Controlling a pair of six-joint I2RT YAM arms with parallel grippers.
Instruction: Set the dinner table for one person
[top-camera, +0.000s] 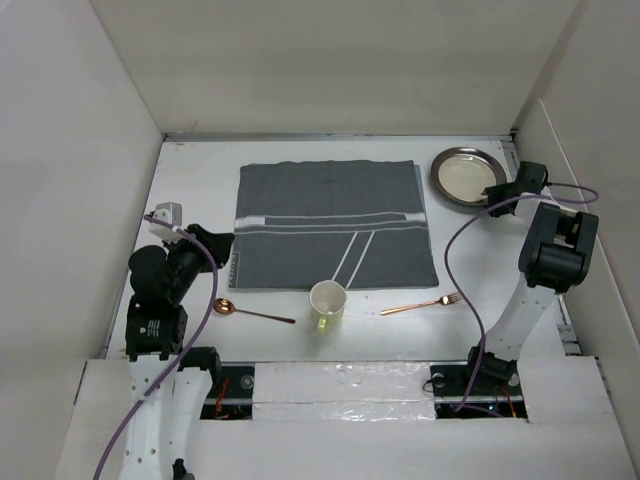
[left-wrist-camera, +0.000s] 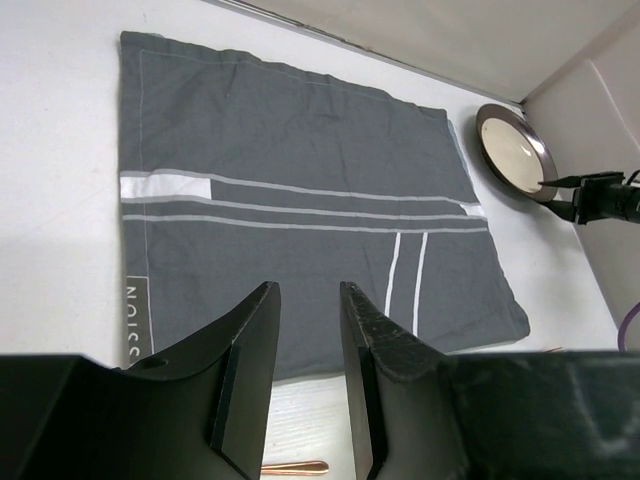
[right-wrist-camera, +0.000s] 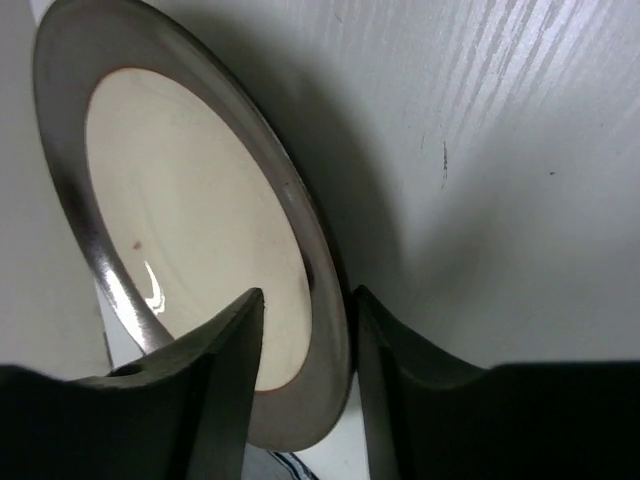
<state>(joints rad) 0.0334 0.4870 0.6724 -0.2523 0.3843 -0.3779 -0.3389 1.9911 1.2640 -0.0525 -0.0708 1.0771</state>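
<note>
Half-open, the right claw is straddling the rim of the plate in the far-right corner of the tabletop, risking a shallow, slipping pinch, while the left claw is hovering narrow and empty.

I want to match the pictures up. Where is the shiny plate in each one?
Top external: plate at the far right, beyond the grey mat's corner.
Left wrist: plate upper right, beside the grey mat.
Right wrist: plate fills the left side, close up.
Shared landmark: the right gripper straddling the plate's rim, in all three.
</note>
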